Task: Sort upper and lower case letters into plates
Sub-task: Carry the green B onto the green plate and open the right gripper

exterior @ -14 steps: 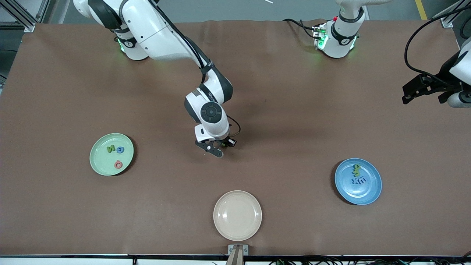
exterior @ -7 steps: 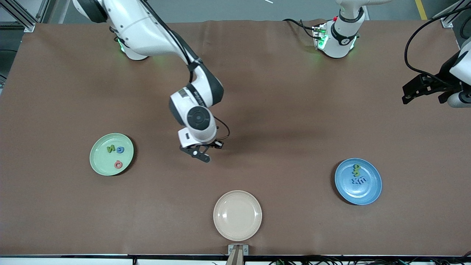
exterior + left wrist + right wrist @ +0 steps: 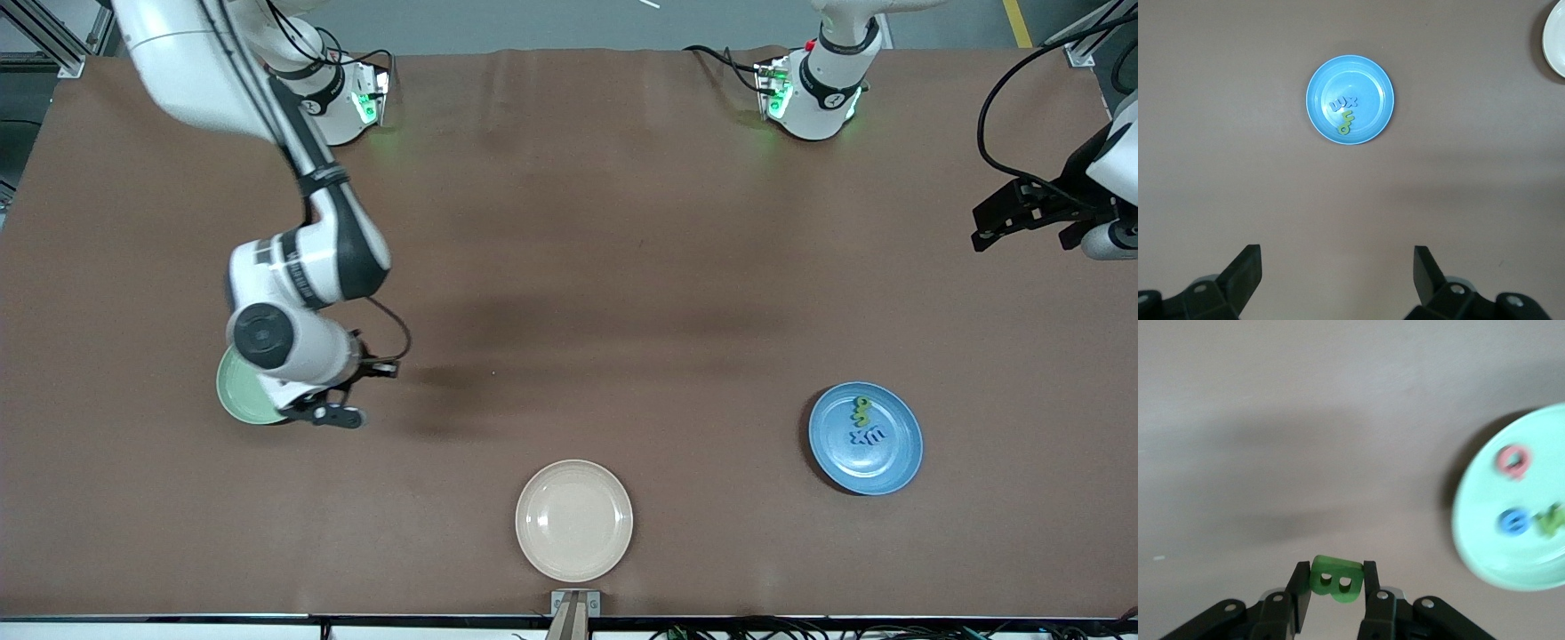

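The green letter B (image 3: 1336,579) sits pinched between the fingers of my right tool (image 3: 331,412), closed on it in the air over the bare desk (image 3: 622,267), just beside the rim of the mint green plate (image 3: 1485,567). In that plate lie a pink-red letter (image 3: 1513,461), a blue letter (image 3: 1512,521) and a green letter (image 3: 1551,520). My left tool (image 3: 1338,273) waits spread wide and empty, high over the desk at its own end, looking down on the blue plate (image 3: 1371,80) with its blue letters (image 3: 1343,104) and green letters (image 3: 1345,124). The cream plate (image 3: 573,520) sits between the two plates, nearer the front camera.

Right gripper (image 3: 1335,587) clamped, arm outstretched; left gripper (image 3: 1338,273) wide, arm waiting
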Robot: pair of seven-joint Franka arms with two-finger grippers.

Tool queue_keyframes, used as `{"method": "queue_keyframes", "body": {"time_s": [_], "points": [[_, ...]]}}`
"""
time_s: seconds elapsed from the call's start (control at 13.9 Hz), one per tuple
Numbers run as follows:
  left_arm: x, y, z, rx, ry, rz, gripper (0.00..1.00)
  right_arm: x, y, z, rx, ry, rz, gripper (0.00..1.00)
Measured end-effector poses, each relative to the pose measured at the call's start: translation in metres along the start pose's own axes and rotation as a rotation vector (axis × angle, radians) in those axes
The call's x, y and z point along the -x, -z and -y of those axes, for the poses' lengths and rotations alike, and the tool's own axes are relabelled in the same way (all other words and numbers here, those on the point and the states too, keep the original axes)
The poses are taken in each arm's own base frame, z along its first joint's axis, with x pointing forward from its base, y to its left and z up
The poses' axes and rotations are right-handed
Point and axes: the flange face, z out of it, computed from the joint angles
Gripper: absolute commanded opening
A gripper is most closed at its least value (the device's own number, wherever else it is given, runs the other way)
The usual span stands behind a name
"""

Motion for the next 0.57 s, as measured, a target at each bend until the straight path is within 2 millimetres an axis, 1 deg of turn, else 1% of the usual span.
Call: {"method": "queue_keyframes", "body": {"time_s": [0.14,0.22,0.29,0.36,0.43,0.5,0.57], "points": [[0.000,0.000,0.000,0.000,0.000,0.000,1.00,-0.022,-0.004,-0.068,-0.021,0.106,-0.033,0.17],[0.000,0.000,0.000,0.000,0.000,0.000,1.00,-0.030,-0.009,-0.099,-0.028,0.152,-0.049,0.17],[0.000,0.000,0.000,0.000,0.000,0.000,1.00,-0.037,-0.019,-0.125,-0.032,0.191,-0.063,0.17],[0.000,0.000,0.000,0.000,0.000,0.000,1.00,-0.043,-0.030,-0.146,-0.034,0.219,-0.073,0.17],[0.000,0.000,0.000,0.000,0.000,0.001,1.00,-0.047,-0.045,-0.158,-0.034,0.237,-0.078,0.17],[0.000,0.000,0.000,0.000,0.000,0.001,1.00,-0.050,-0.060,-0.162,-0.033,0.248,-0.078,0.17],[0.000,0.000,0.000,0.000,0.000,0.001,1.00,-0.052,-0.073,-0.161,-0.033,0.255,-0.071,0.17]]}}
